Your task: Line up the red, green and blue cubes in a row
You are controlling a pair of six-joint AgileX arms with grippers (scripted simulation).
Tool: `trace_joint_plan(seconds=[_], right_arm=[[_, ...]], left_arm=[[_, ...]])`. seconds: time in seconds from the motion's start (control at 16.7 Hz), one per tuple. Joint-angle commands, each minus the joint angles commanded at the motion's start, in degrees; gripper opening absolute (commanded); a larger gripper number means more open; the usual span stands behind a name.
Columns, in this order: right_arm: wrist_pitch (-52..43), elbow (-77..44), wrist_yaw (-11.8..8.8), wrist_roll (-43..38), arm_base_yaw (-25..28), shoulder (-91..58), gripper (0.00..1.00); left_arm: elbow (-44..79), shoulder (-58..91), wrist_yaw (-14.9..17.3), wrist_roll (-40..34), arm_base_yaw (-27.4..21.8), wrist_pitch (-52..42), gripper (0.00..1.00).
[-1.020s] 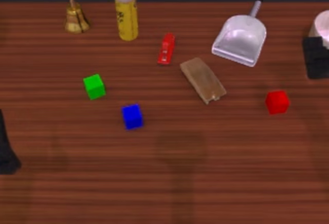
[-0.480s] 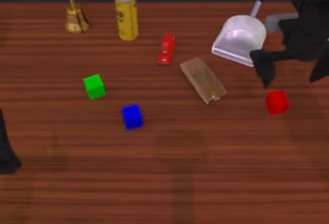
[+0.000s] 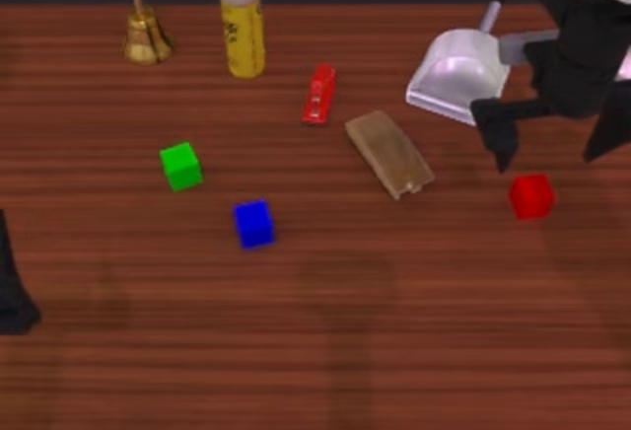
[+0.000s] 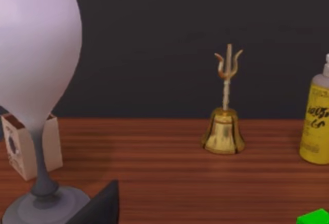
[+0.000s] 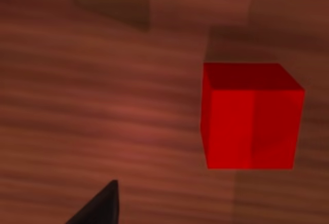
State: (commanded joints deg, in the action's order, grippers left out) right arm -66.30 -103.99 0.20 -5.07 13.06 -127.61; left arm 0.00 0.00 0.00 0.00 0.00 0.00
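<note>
The red cube (image 3: 531, 196) lies alone on the right of the table and fills much of the right wrist view (image 5: 252, 116). My right gripper (image 3: 550, 147) hangs open just behind it, one finger (image 3: 498, 139) on each side of the cube's line, touching nothing. One dark fingertip (image 5: 100, 206) shows beside the cube. The green cube (image 3: 181, 166) and the blue cube (image 3: 253, 224) sit apart at centre-left; a corner of the green cube (image 4: 314, 218) shows in the left wrist view. My left gripper (image 3: 14, 297) is parked open at the left edge.
Along the back stand a brass bell (image 3: 146, 37) and a yellow bottle (image 3: 243, 31). A narrow red stapler (image 3: 318, 94), a brown block (image 3: 388, 153) and a clear dustpan (image 3: 459, 75) lie mid-table. The left wrist view shows a pale vase-like object (image 4: 36, 70).
My right arm has swung in from the right edge to hang over the table behind the red cube. The cubes and my left arm have not moved.
</note>
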Motion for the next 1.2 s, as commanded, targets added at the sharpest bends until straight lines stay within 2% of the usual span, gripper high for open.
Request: trace_joint_plan(seconds=[0.18,0.54,0.84,1.2], right_arm=[[2.3,1.6,0.0,0.1,0.2,-0.9,1.00],[15.2,9.0,0.1,-0.1,0.4,-6.0,1.00],[16.6,9.9,0.1,-0.2,0.4,-6.7,1.00],[16.6,9.9,0.1,-0.2,0.4,-6.7,0.55]], left_arm=[[0.0,0.0,0.0,0.0,0.0,0.0,1.00],[0.0,0.0,0.0,0.0,0.0,0.0,1.00],[0.0,0.0,0.0,0.0,0.0,0.0,1.00],[0.0,0.0,0.0,0.0,0.0,0.0,1.00]])
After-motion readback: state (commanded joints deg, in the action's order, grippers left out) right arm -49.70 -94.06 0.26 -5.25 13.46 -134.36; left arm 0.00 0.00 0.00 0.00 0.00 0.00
